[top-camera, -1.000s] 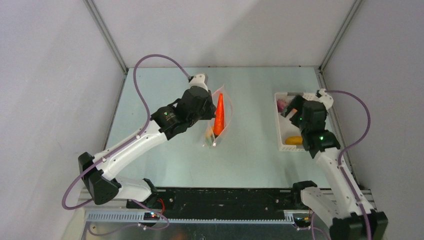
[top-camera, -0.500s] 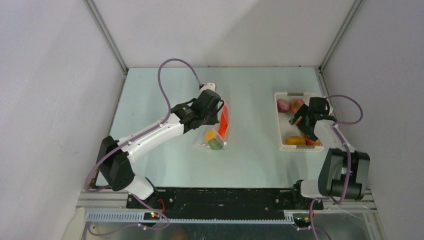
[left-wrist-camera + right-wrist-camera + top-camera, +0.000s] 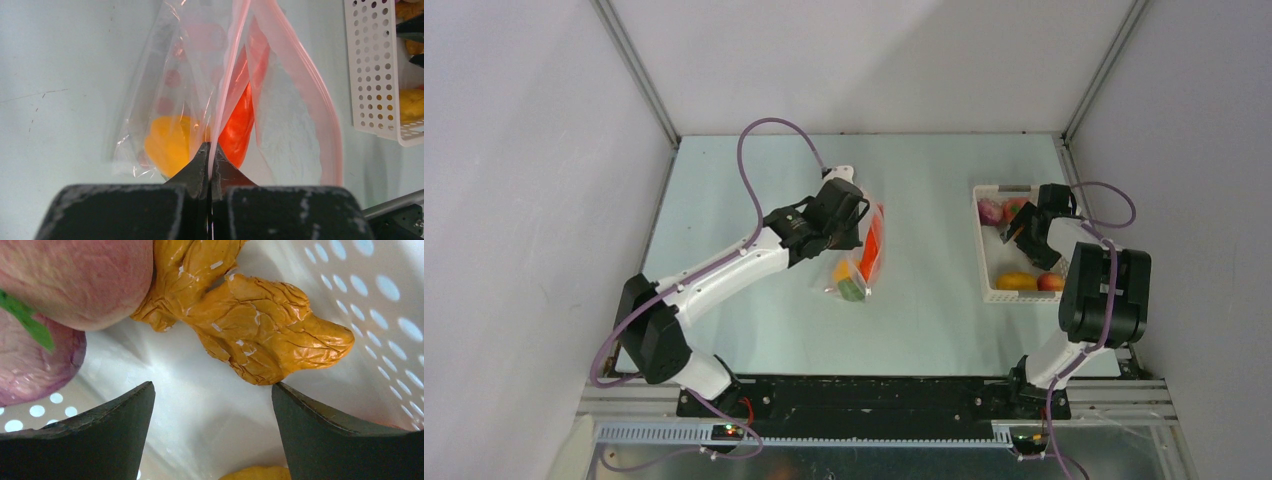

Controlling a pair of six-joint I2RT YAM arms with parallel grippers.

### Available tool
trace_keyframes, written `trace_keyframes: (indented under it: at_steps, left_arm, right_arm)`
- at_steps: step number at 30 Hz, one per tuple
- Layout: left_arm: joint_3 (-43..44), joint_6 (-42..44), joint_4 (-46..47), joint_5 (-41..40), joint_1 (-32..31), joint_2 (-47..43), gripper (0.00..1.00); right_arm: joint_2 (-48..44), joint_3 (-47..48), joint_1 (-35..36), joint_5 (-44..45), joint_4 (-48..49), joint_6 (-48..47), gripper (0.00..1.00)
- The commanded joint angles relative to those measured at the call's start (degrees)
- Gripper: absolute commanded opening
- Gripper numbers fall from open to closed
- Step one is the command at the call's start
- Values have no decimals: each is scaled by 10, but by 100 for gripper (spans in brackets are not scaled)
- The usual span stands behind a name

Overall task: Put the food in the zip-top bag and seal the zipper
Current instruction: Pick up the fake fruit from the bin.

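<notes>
Top cam: high behind my bases, looks down on whole table (image 3: 924, 320). Left wrist cam: close on zip-top bag (image 3: 165, 100), basket (image 3: 372, 75) at right edge, both also in top. Right wrist cam: nose-deep in basket.

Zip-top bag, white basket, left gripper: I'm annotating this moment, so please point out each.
zip-top bag (image 3: 167, 80), left wrist view, on its clear dotted side panel.
white basket (image 3: 1019, 296), top external view, on its near wall.
left gripper (image 3: 209, 150), left wrist view, between its pinched fingertips.
</notes>
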Motion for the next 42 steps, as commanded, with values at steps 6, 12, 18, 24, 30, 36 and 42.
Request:
trace_keyframes:
  at_steps: [6,12,18,24,30,36,42]
  left_arm:
    - [4,7,18,15,5,-29,0]
    - [3,6,19,14,5,-38,0]
    - [-5,7,23,6,6,-50,0]
    - [-6,8,23,4,10,-49,0]
    - [-1,10,24,13,13,-45,0]
    - [3,10,26,15,15,-44,0]
    - [10,10,21,15,16,-38,0]
  right_arm:
    - [-3,32,16,80,10,24,91]
    - [-27,31,19,112,44,58,91]
    - [-34,32,21,111,91,54,91]
    - [-37,31,23,81,129,18,91]
    - [-39,32,24,36,185,-15,89]
    - [-18,44,24,27,215,-24,89]
    - [28,67,22,33,201,-28,89]
